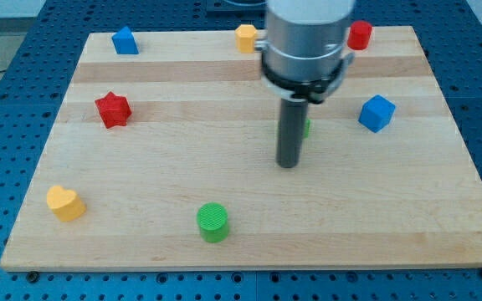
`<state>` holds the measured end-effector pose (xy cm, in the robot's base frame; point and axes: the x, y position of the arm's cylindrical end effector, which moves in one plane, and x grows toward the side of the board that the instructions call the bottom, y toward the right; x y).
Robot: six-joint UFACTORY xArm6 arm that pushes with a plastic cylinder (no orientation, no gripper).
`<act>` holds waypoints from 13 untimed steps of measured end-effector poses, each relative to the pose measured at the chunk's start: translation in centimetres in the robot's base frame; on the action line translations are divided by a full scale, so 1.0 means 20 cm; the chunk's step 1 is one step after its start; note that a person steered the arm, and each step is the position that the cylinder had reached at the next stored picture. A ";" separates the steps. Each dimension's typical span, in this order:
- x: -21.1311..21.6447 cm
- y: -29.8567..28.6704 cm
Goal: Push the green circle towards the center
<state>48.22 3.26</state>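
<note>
My tip (287, 164) sits near the middle of the wooden board (174, 184). It is only a rod, so it has no jaws to open or close. The green circle (213, 222) stands low in the frame, down and to the left of my tip, well apart from it. A small green block (306, 128) peeks out just behind the rod; I cannot tell its shape. A red star (113, 109) sits at the left, and a yellow heart (64, 203) lies at the lower left.

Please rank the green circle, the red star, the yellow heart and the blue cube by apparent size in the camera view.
1. red star, yellow heart, blue cube and green circle: too alike to separate
</note>
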 end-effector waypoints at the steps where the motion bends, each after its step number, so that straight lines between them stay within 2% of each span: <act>1: -0.23 0.01; 2: -0.35 0.07; 3: -0.24 0.09; 4: 0.12 0.20; 5: 0.51 0.03; 6: 0.68 -0.20; 7: 0.45 -0.49; 8: 0.25 -0.61; 9: 0.31 -0.73; 10: 0.26 -0.91; 11: 0.04 -0.83; 12: -0.02 -0.70; 13: 0.16 -0.81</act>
<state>51.47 -12.90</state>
